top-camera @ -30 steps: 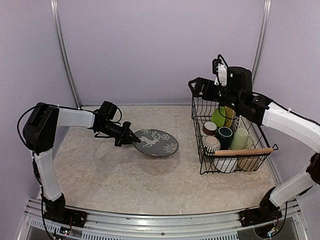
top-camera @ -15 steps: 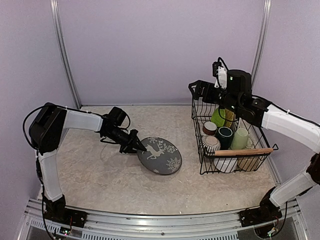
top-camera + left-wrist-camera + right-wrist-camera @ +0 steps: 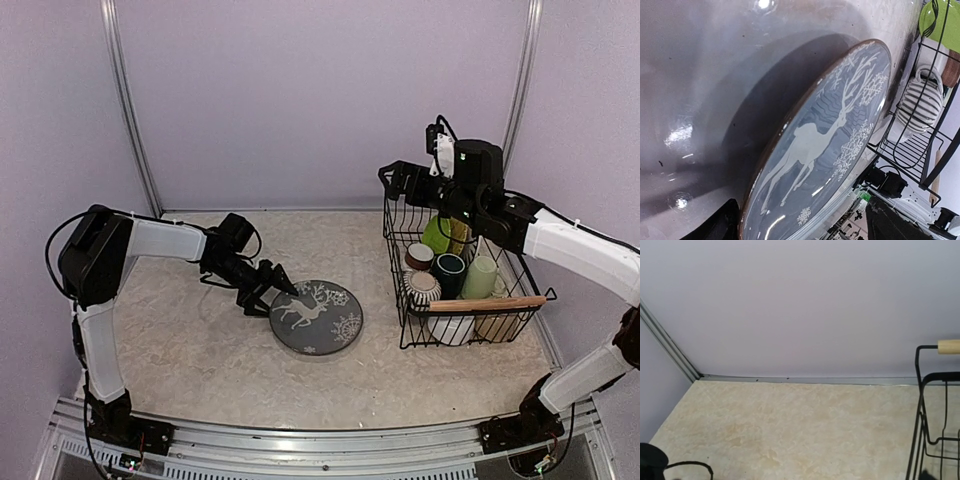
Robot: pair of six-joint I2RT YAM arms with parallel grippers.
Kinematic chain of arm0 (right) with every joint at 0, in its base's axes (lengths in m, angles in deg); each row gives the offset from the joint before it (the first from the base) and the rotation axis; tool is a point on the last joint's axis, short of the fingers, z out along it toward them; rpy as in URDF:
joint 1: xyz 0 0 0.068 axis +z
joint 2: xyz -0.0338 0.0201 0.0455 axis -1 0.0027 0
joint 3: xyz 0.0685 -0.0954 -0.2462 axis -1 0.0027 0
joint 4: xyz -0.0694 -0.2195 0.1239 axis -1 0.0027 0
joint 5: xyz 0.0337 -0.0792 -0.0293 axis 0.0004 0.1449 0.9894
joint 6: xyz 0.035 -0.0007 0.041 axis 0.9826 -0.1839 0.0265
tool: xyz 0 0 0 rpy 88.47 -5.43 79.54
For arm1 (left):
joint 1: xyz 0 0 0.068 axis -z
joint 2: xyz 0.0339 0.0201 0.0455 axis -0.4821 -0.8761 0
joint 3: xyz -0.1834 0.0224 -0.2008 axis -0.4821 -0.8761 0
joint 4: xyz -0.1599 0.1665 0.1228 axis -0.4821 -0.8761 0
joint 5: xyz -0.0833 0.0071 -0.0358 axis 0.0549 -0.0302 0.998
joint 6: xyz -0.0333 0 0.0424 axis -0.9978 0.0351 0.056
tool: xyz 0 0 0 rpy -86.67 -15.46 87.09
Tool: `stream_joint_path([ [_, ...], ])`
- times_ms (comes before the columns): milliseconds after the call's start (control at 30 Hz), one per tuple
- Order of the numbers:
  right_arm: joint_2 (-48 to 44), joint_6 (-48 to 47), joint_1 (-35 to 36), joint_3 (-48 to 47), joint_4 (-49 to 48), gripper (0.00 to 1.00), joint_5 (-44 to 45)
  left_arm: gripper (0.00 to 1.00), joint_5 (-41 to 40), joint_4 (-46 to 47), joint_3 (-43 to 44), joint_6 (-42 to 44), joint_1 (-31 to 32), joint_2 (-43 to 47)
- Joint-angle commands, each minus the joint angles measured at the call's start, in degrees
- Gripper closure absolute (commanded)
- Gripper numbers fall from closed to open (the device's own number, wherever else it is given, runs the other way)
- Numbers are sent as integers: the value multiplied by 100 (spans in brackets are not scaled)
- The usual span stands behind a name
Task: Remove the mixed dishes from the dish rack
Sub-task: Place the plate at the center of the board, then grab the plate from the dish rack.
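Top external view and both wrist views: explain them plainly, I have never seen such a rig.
Two robot arms are bolted at the near edge of the table. The top view looks down from above and behind them; the other two come from cameras on their wrists. The left gripper stands open by a dark reindeer plate lying on the table; the left wrist view shows that plate close up. The right gripper hovers open and empty above the far corner of the dish rack, which holds more dishes.

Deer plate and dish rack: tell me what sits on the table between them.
Nothing. In the top view, only bare table separates the deer plate from the dish rack.
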Motion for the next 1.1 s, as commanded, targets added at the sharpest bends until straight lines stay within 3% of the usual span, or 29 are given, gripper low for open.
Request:
stream_joint_path([
  [0, -124, -31, -68, -75, 230, 0, 220, 14, -416, -232, 80, 91, 15, 169],
  [133, -27, -70, -78, -193, 608, 0, 542, 1, -820, -422, 118, 183, -26, 324],
  [300, 2, -93, -81, -203, 880, 0, 861, 1, -1324, -643, 201, 353, -258, 639],
  [500, 36, -268, -108, -234, 1492, 0, 1611, 1, -2473, -641, 184, 916, -378, 1797],
  [667, 204, -438, -266, -381, 1995, 0, 1850, 1, -2909, -610, 238, 1330, -416, 2630],
  [933, 441, -441, -1221, -570, 2878, 0, 1979, 1, -3899, 496, -528, 1538, -426, 3827],
  [1067, 521, -564, -1879, -493, 2895, 3, 1437, 1, -3568, 1386, -1188, 1384, -706, 4368],
])
